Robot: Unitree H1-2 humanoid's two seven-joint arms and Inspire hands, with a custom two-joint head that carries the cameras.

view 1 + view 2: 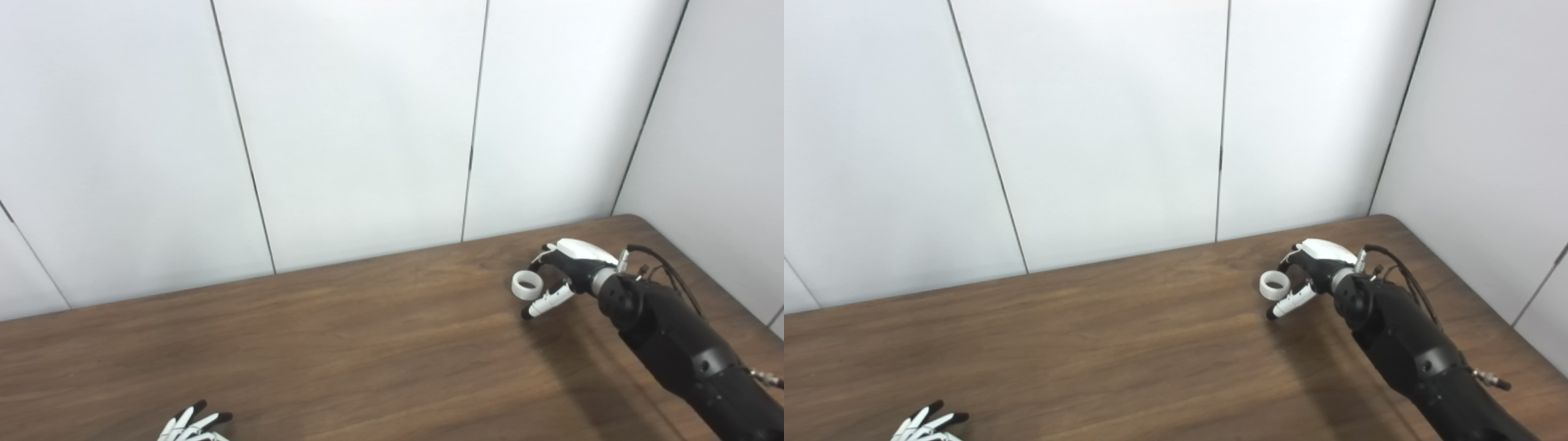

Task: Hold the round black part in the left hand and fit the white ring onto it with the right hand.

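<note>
The white ring (pixel 527 285) lies flat on the brown table (pixel 367 331) at the far right, hole facing up; it also shows in the right eye view (pixel 1274 285). My right hand (pixel 566 275) reaches to it from the right. Its fingers (pixel 540 260) curl behind the ring and its thumb (pixel 547 303) lies in front, so the ring sits between them. I cannot tell whether they press on it. Only the spread fingertips of my left hand (pixel 193 424) show at the bottom edge; anything it may hold is out of view. No round black part is in view.
White wall panels (pixel 367 122) stand right behind the table's far edge and along its right side. The table's rounded far right corner (pixel 631 217) is close behind my right hand.
</note>
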